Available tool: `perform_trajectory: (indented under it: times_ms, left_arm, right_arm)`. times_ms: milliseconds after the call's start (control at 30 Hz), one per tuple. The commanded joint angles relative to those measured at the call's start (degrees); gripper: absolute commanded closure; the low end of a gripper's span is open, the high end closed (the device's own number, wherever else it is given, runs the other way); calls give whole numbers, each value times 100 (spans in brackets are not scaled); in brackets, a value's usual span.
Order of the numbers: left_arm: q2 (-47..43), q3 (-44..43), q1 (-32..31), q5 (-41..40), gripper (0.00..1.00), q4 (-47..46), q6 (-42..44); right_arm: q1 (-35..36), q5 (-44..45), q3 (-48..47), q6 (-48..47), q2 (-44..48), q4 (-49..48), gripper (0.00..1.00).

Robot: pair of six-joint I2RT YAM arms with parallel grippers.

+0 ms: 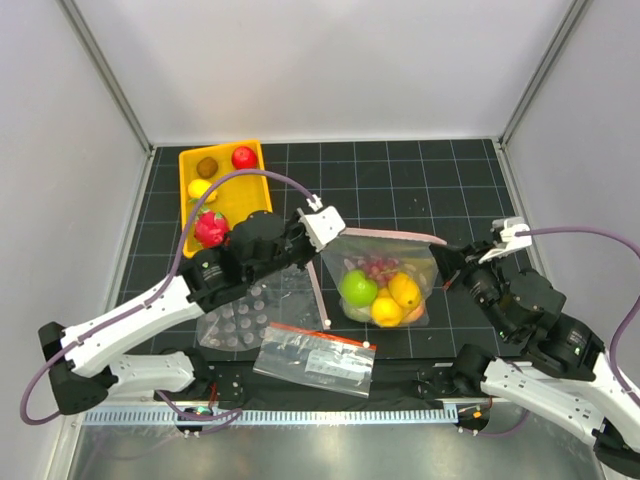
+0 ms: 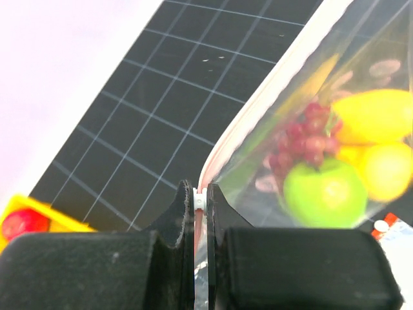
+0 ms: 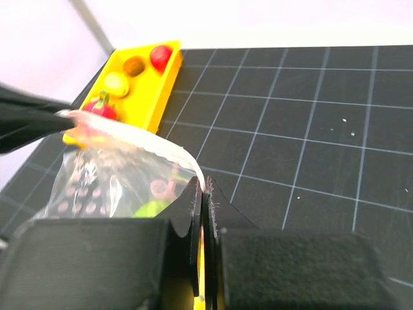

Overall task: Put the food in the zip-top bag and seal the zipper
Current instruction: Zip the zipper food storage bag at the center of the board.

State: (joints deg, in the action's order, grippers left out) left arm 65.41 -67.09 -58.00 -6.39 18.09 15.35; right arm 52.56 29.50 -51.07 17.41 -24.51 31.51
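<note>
Zip-top bag [image 1: 385, 280]: clear, at centre of the top view, lower part hanging above the black gridded table [image 1: 400, 180], upper edge lifted and stretched between the two claws. Zipper [image 1: 390, 234]: thin pink strip along that upper edge, running from left of centre to right of centre; whether pressed shut along its length cannot be told. Left claw [image 2: 201, 197]: clenched on the left end of the zipper, small white end piece pinched between the black fingers, as seen from the left wrist. Right claw [image 3: 202, 190]: clenched on the right end of the same edge, plastic curling away toward the upper left of the right wrist view. Food inside the bag, bunched toward the bottom: green apple [image 1: 358, 288] at left, orange fruit [image 1: 404, 291] at right, yellow fruit [image 1: 386, 310] below and between them, dark red grapes [image 1: 378, 266] above. Yellow tray [image 1: 245, 200]: upper left of the top view, well apart from the bag, holding a red fruit [image 1: 243, 157], a brown piece [image 1: 207, 166], a yellow piece [image 1: 200, 188] and a pink-red piece [image 1: 210, 229] partly under the left arm. Dotted zip-top bag: clear, flat on the table, lower left of the bag. Printed bag [image 1: 315, 358]: clear with a red band, flat on the table, below the zip-top bag near the front edge.
</note>
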Motion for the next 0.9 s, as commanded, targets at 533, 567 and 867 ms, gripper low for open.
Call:
perform_trajectory:
  times_ms: [533,567,867]
  left_arm:
    - [-1276,539,113,-2050,100,467,-990]
    - [-1267,513,113,-2146,100,494,-1069]
    - [-1486,197,113,-2481,100,854,-1245]
  right_arm:
    - [-8,524,-237,676,88,-434,99]
    - [-8,374,-263,676,-35,-461,99]
    - [-8,-1173,-790,272,-1152,-1085,99]
